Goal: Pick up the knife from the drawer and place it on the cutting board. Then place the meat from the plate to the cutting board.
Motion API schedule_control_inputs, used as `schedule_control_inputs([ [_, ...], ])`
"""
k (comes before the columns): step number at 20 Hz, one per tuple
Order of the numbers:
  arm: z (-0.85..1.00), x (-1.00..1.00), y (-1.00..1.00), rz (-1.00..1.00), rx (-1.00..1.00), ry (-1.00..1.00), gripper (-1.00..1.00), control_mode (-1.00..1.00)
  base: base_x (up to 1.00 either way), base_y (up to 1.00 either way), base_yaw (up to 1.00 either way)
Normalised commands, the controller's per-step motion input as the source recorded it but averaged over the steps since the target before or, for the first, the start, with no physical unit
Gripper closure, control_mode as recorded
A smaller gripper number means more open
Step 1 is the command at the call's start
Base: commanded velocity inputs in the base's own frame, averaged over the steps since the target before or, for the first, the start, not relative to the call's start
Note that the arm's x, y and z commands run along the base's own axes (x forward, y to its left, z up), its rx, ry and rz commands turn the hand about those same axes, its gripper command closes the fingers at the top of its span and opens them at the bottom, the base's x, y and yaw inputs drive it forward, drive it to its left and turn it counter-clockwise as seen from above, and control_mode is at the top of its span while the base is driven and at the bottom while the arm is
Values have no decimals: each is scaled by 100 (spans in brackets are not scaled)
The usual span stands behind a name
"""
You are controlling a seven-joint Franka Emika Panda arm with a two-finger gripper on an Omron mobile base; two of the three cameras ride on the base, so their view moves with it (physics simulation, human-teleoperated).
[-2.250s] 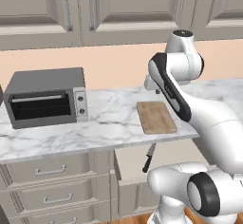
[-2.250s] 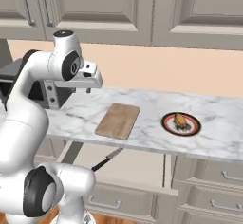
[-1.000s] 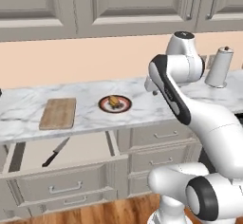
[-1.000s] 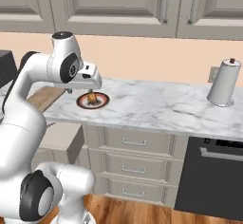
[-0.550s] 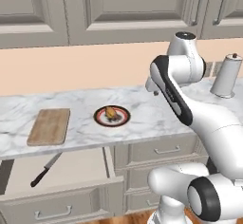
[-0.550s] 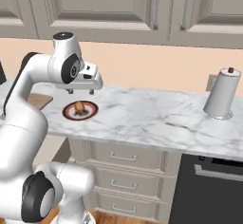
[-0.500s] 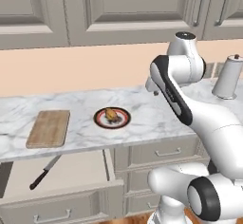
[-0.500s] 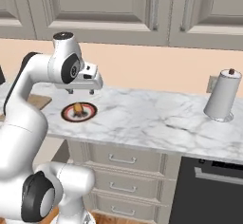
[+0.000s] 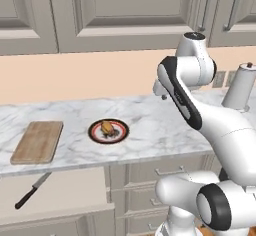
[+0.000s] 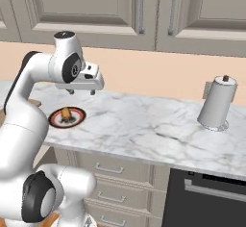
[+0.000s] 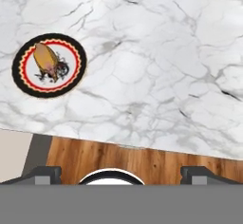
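Note:
The knife (image 9: pixel 32 191), black-handled with a grey blade, lies in the open drawer (image 9: pixel 65 187) at the lower left. The wooden cutting board (image 9: pixel 38 141) rests on the counter above it. To its right stands the plate (image 9: pixel 108 131) with the orange-brown meat (image 9: pixel 106 127) on it. My gripper (image 10: pixel 81 91) hangs open and empty above the counter, to the right of the plate (image 10: pixel 67 118) and meat (image 10: pixel 66 113). In the hand view the plate (image 11: pixel 49 65) and meat (image 11: pixel 46 59) sit at the upper left, away from my gripper (image 11: pixel 121 173).
The marble counter (image 9: pixel 150 130) runs left to right under grey wall cabinets. A paper towel holder (image 10: pixel 216 103) stands at its right end. Below are narrow drawers with bar handles (image 10: pixel 110 170) and a dark dishwasher front (image 10: pixel 206 197).
The whole scene has slid sideways in both base views, so the base has driven along the counter. The arm keeps the same pose, gripper open.

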Motion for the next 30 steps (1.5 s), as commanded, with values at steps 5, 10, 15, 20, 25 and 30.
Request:
schedule_control_inputs([
  [5,0,0,0,0,0,0,-100,100,41,-8,-3],
  [10,0,0,0,0,0,0,-100,100,43,-6,-7],
  [15,0,0,0,0,0,0,-100,100,44,-8,-7],
  [20,0,0,0,0,0,0,-100,100,37,-4,-2],
  [25,0,0,0,0,0,0,-100,100,44,-2,0],
  [30,0,0,0,0,0,0,-100,100,6,-1,0],
])
